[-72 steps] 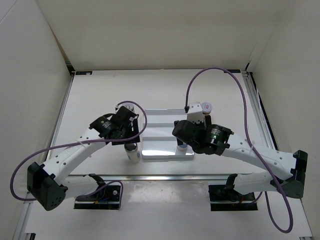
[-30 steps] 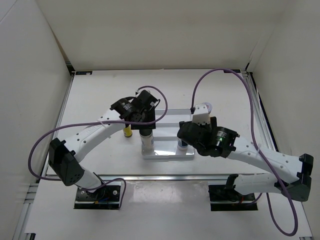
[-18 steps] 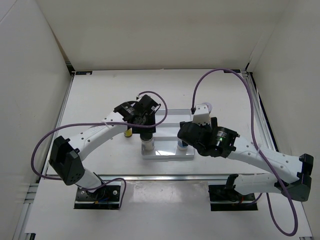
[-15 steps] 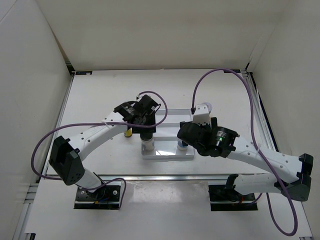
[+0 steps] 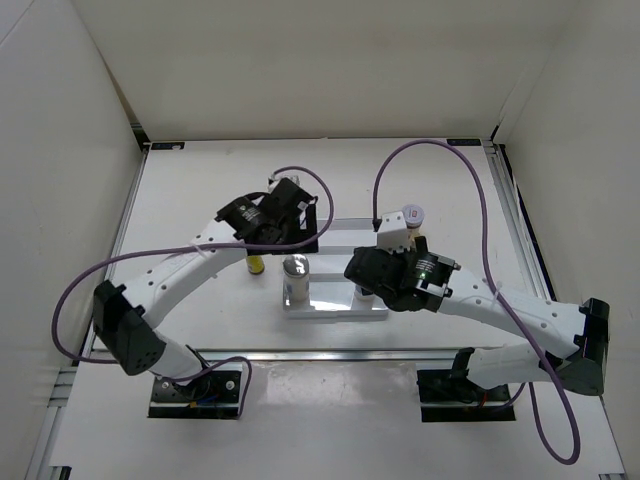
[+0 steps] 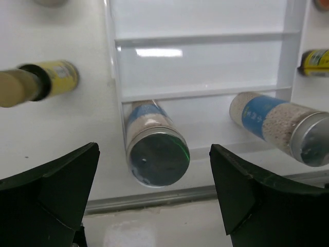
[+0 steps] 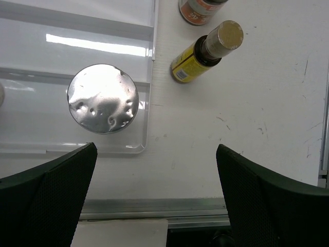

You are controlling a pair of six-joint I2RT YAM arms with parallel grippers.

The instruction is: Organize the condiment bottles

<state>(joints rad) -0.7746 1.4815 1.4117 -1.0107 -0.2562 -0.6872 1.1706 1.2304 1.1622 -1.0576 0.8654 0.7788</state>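
A white bottle with a silver cap (image 5: 295,275) stands free in the near left compartment of the tray (image 5: 335,292). My left gripper (image 5: 293,238) is open and empty, above and just behind it. In the left wrist view this bottle (image 6: 157,154) shows between my open fingers (image 6: 56,190), with the second silver-capped bottle (image 6: 280,128) to the right in the same row. My right gripper (image 5: 368,282) is open and empty beside that second bottle (image 7: 103,98). One yellow bottle (image 5: 256,263) stands left of the tray, another (image 7: 208,49) stands right of it. A white-lidded jar (image 5: 413,215) stands at the right.
The tray's middle compartment (image 6: 200,67) and far compartment (image 6: 200,18) hold nothing. An aluminium rail (image 5: 320,352) runs along the near edge of the table. White walls enclose the left, back and right. Purple cables loop above both arms.
My left gripper has let go of the silver-capped bottle in the near left compartment and drawn back toward the far side. My right arm has shifted slightly to the left.
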